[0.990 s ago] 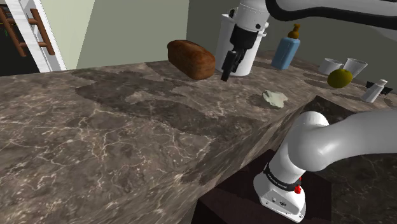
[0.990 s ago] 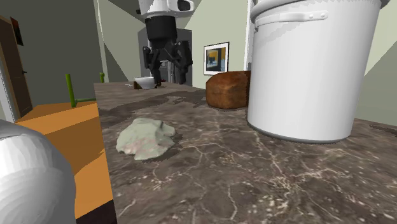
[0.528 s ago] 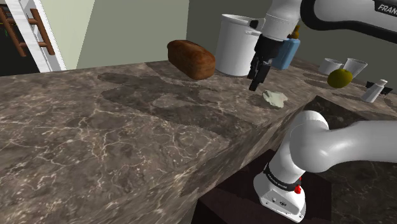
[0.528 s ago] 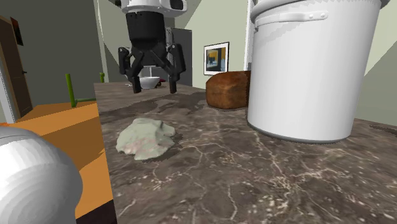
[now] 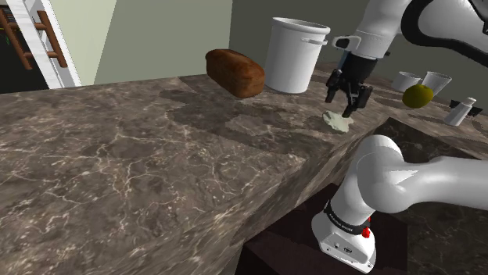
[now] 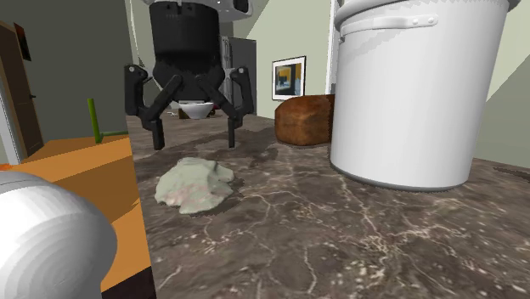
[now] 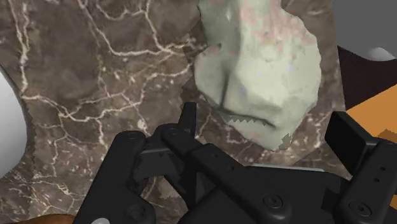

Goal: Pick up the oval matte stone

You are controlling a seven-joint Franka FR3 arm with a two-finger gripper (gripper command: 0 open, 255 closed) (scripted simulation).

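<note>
One pale-green stone (image 6: 195,185), likely rigid, weighty and matte enough to grip, lies below the spread pincer (image 6: 194,143); clasp across its narrower middle.

I've bare marble countertop (image 6: 280,197) between the pale stone (image 6: 195,185) and the big white pot (image 6: 408,93) at the second exterior view's right; bread loaf (image 6: 304,119) behind it, and the countertop ends just left of the stone.

Pale grey-green lumpy stone (image 6: 195,186), matte, lying flat near marble counter (image 6: 340,238) edge
</note>
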